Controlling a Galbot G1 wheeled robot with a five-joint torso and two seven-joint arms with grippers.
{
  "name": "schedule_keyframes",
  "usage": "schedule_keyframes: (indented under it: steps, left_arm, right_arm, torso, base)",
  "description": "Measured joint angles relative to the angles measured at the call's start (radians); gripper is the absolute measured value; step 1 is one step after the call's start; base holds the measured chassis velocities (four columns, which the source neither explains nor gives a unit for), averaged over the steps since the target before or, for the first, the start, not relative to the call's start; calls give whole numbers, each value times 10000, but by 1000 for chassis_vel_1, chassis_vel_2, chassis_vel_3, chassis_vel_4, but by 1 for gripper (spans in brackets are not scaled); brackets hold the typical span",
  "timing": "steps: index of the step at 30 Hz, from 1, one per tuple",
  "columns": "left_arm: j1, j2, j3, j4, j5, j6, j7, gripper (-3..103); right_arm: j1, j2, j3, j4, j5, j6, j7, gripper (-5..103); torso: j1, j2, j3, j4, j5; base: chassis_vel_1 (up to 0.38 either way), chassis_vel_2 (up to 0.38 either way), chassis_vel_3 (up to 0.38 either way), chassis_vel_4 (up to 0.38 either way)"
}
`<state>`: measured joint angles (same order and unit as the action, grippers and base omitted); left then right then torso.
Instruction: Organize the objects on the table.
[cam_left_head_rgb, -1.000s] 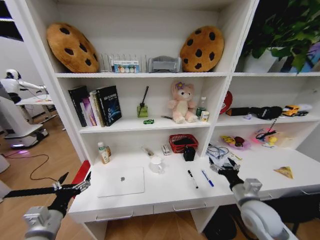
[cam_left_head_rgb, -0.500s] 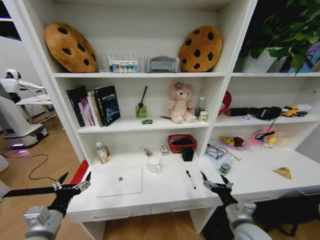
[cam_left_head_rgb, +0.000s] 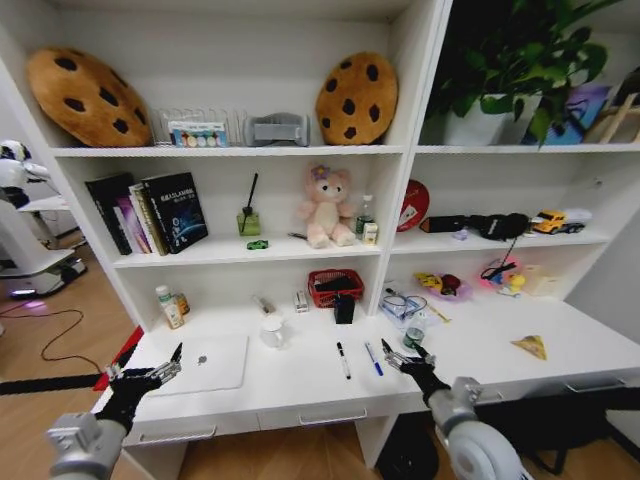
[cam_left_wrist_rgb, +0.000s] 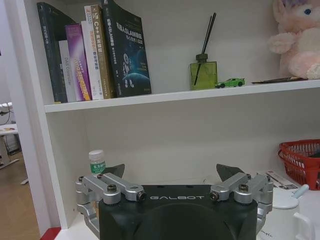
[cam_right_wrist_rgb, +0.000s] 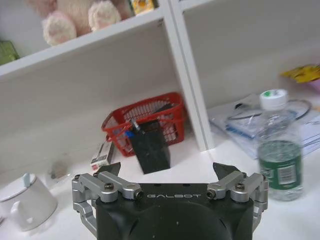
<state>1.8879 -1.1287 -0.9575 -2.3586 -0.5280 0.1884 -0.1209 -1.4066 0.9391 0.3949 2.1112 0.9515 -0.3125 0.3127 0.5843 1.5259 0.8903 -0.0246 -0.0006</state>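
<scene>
Nearest me, my left gripper (cam_left_head_rgb: 150, 377) hangs off the table's (cam_left_head_rgb: 300, 385) front-left corner, fingers spread and empty, parked low where it blocks nothing; my right gripper (cam_left_head_rgb: 405, 358) hovers at the front edge, jaws parted and holding nothing, just beside the blue pen (cam_left_head_rgb: 373, 358) and short of the clear bottle (cam_left_head_rgb: 414, 336), so I judge it is lined up for one of those; the black pen (cam_left_head_rgb: 343, 360) lies left of the blue one, and the silver laptop (cam_left_head_rgb: 207, 364) sits closed near the left gripper; the yellow triangular piece (cam_left_head_rgb: 530, 347) lies well apart on the right; farther back, the green toy car (cam_left_head_rgb: 258, 244) rests on the shelf beside a reed diffuser (cam_left_head_rgb: 248, 218).
</scene>
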Motion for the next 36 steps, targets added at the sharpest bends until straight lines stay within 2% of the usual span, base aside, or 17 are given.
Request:
schedule_keyframes:
  steps: [1, 2, 3, 4, 5, 6, 7, 9, 16, 26, 36]
  left_arm:
    - [0, 0, 0, 0, 0, 0, 0, 100]
    - [0, 0, 0, 0, 0, 0, 0, 100]
    - [1, 1, -3, 1, 0, 0, -3, 100]
    - [1, 1, -3, 1, 0, 0, -3, 100]
    - [1, 0, -5, 1, 0, 0, -6, 100]
    - [1, 1, -7, 2, 0, 0, -6, 100]
    - [1, 1, -7, 2, 0, 0, -6, 100]
    - [1, 1, -5, 3, 0, 0, -6, 100]
    - [1, 1, -2, 2, 0, 0, -3, 100]
    - [1, 0, -2, 1, 0, 0, -3, 100]
    - [1, 1, -2, 1, 0, 0, -3, 100]
  right_arm:
    - [526, -99, -450, -190, 218, -251, 111, 100]
    - [526, -99, -450, -190, 218, -251, 111, 100]
    - [1216, -134, -1064, -564, 261, -343, 284, 100]
    - [1216, -134, -1064, -564, 261, -343, 284, 100]
    - [2001, -130, -1828, -1126, 86, -348, 361, 100]
    - [2644, -92, -2492, -1605, -95, -358, 358, 100]
    - [2644, -92, -2492, -1605, -95, -358, 358, 100]
    - [3723, 130, -3611, -2434, -267, -440, 616, 100]
    - [4928, 702, -5054, -3548, -215, -593, 1385, 100]
    - [5160, 1545, -5526, -4257, 10, -712, 2245, 100]
    - [5087, 1499, -5239, -4743, -325, -716, 2088, 102]
  torso:
    - [0, 0, -1, 5, 3]
    - [0, 0, -1, 5, 3]
    - [-1, 1, -1, 6, 0]
    - [-1, 1, -1, 6, 0]
    - [0, 1, 0, 16, -2]
    - [0, 0, 0, 15, 8]
    - [0, 0, 0, 15, 8]
    - [0, 0, 0, 10, 1]
    - [-1, 1, -1, 5, 5]
    - [-2, 1, -1, 8, 5]
    - [-2, 2, -1, 6, 5]
  base:
    - [29, 106, -19, -81]
    - [29, 106, -19, -81]
    - [29, 106, -16, -60]
    - [29, 106, -16, -60]
    - [46, 81, -32, -30]
    - [73, 76, -32, -7]
    - [73, 76, -32, -7]
    - [37, 20, -8, -3]
    - [0, 0, 0, 0]
    - [0, 0, 0, 0]
    - [0, 0, 0, 0]
